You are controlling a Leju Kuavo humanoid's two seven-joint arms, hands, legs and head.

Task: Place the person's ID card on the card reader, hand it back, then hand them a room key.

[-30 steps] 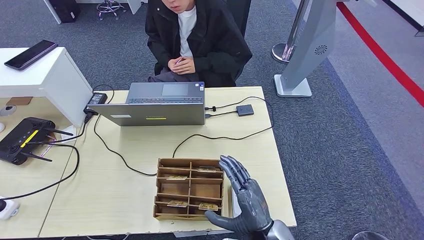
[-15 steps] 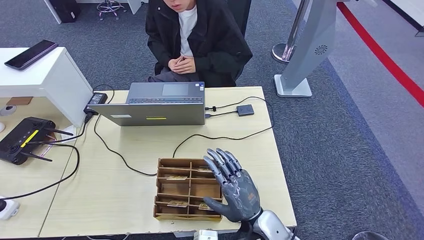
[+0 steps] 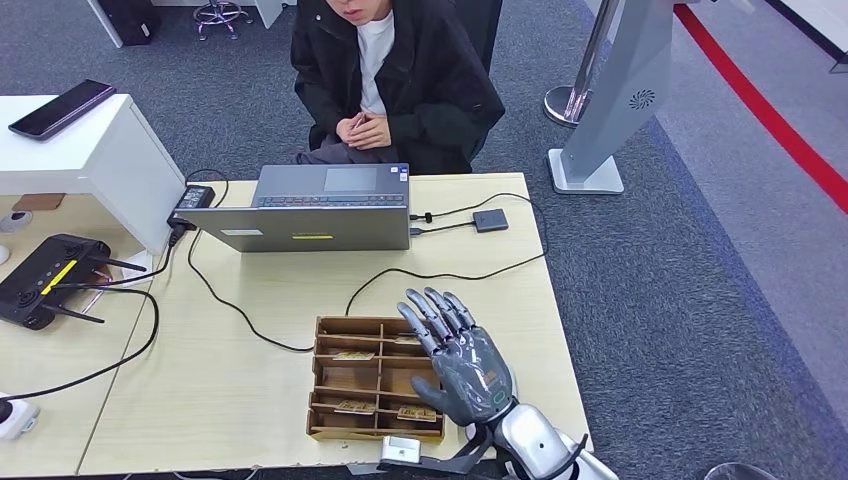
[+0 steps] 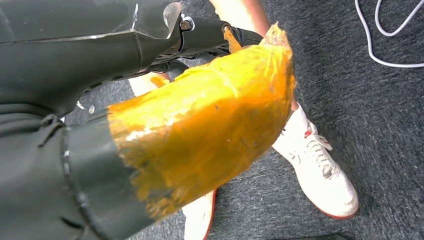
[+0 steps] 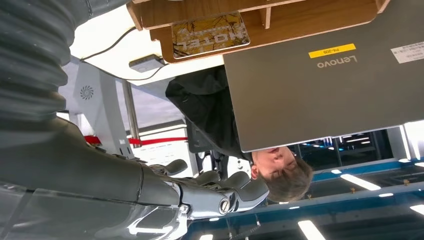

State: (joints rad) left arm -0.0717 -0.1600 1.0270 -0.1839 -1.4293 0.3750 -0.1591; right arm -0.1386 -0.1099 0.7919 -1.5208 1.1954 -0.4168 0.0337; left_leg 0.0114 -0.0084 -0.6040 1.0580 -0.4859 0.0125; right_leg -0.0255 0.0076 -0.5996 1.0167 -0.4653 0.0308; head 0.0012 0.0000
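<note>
My right hand hovers open over the right side of the wooden key box, fingers spread and pointing away from me, holding nothing. Several hotel key cards lie in the box's compartments; one key card is close in the right wrist view, beyond my fingers. The small dark card reader sits on the table's far right, cabled to the laptop. The person sits behind the table, holding something small in clasped hands. My left hand hangs low over the floor, dark fingers stretched out.
A black cable runs across the table between the box and the laptop. A black router lies at the left, a phone on the white stand. A grey kiosk base stands on the carpet at right.
My right hand has risen and moved left and forward, from the box's right edge to over its right compartments. The person and the table's things have stayed put.
</note>
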